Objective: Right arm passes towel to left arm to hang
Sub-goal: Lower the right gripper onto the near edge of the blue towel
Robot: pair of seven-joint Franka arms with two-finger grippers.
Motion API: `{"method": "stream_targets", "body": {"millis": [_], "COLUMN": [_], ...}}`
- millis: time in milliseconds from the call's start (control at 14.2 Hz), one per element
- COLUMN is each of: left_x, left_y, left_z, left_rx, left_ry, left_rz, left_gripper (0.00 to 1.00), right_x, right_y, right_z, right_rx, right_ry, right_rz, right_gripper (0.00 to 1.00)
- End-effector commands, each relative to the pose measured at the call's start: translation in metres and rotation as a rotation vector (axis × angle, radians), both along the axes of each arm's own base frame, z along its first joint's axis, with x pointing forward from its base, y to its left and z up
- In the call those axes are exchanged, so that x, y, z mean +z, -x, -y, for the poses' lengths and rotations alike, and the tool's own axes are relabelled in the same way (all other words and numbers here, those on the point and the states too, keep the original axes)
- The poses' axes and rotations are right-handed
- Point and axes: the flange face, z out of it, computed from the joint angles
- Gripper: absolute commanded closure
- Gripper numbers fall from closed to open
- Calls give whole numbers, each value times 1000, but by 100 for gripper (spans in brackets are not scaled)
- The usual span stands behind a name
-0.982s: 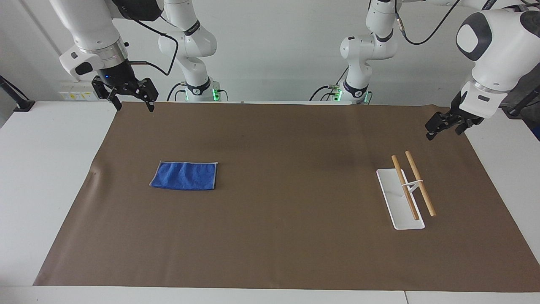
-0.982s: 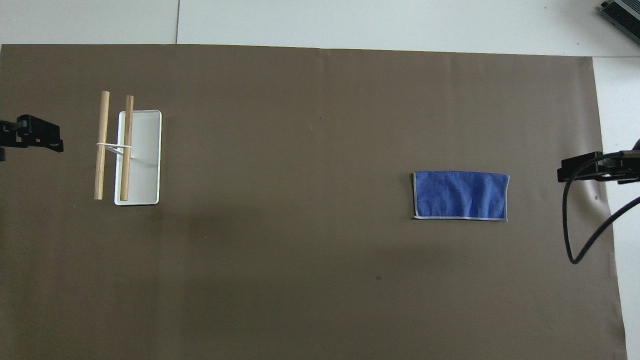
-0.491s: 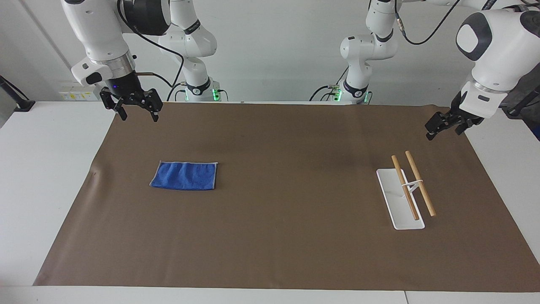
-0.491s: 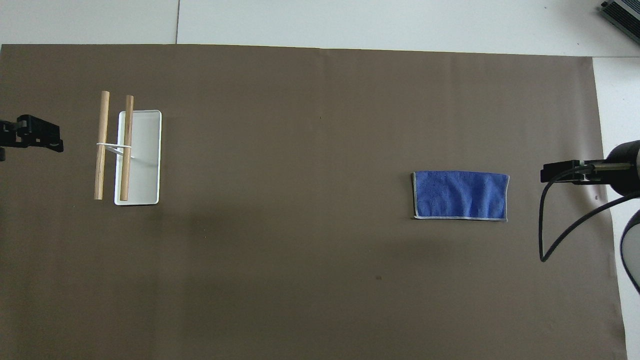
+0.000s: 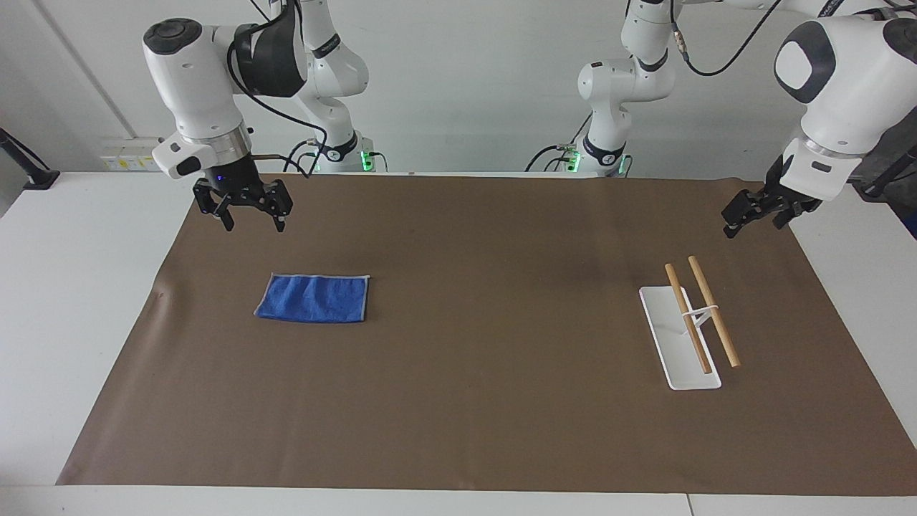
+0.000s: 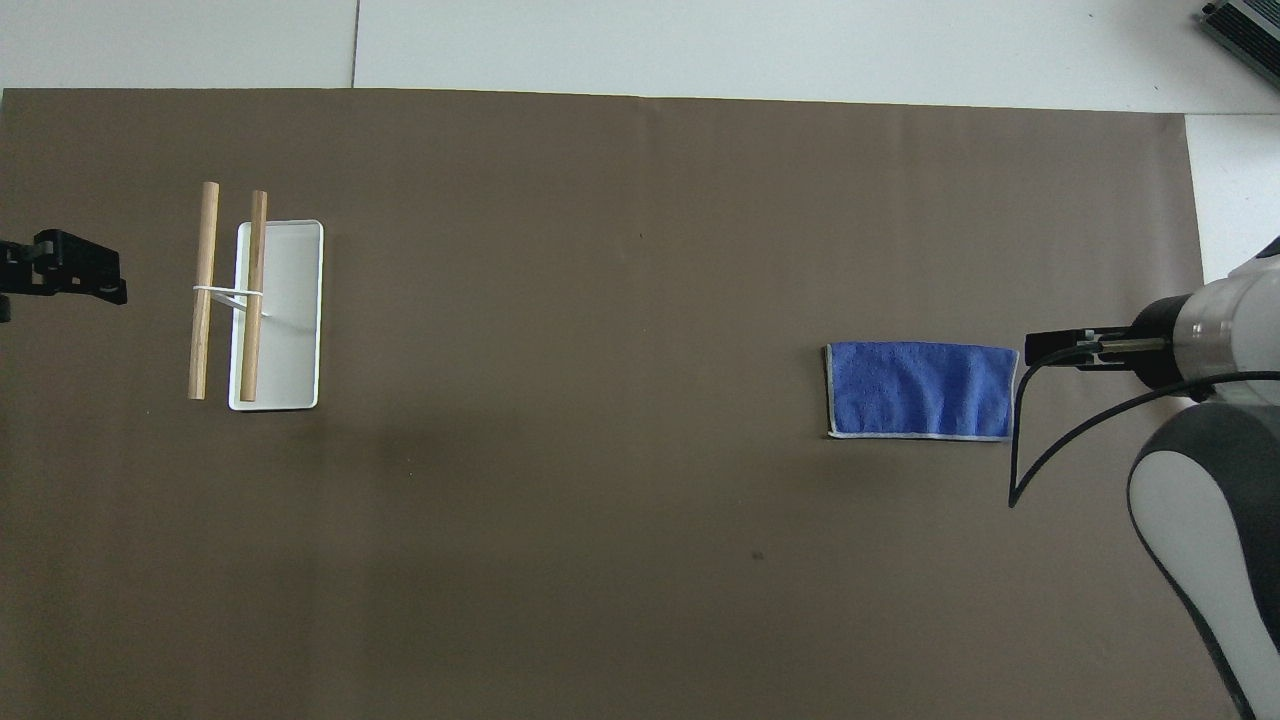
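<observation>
Fingers of the right hand (image 5: 252, 222) are spread apart with nothing held; it hangs over the brown mat (image 5: 473, 401) of the worktop, and the towel (image 5: 313, 298) is seen lying flat on the mat below it, a little farther from the robots, untouched. White rack (image 5: 680, 351) with two wooden bars is set below the left hand (image 5: 752, 221), which waits raised over the mat's edge, fingers likewise apart and empty.

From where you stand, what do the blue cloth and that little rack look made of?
The towel looks like soft terry fabric: fuzzy, matte, rumpled, with a pale stitched edge. The rack's two bars look like bare wood, tan and unvarnished. Its white tray is smooth, perhaps plastic or painted metal.
</observation>
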Motion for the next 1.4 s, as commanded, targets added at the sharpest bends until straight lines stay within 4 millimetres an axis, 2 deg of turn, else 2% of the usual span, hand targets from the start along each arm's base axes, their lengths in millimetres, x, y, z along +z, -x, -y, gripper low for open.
{"method": "stream_targets", "body": {"millis": [0,351,491,702,772,1053,1333], "left_x": [1,1,1,1,1,1,1], "left_y": [10,10,10,10,10,10,10], "left_z": [-1,-1,-1,-2,-1,-2,-1], "left_rx": [13,13,13,15,13,15,13], "left_ry": [17,17,17,17,17,17,17], "left_rz": [7,7,7,7,7,7,7], "left_gripper": [0,0,0,0,0,0,0], "right_x": [-33,-86,-107,-144,-161,-200,-218], "right_y": [-5,-19,-22,-18,-15,-4,4], "right_z": [-2,-4,-19,-26,-25,-12,1], "right_rx": [1,-4,23,41,49,44,47], "right_ry": [-10,-8,-8,-6,-5,-2,1], "right_rz": [0,-12,6,-12,-5,-5,-7], "right_gripper": [0,0,0,0,0,0,0]}}
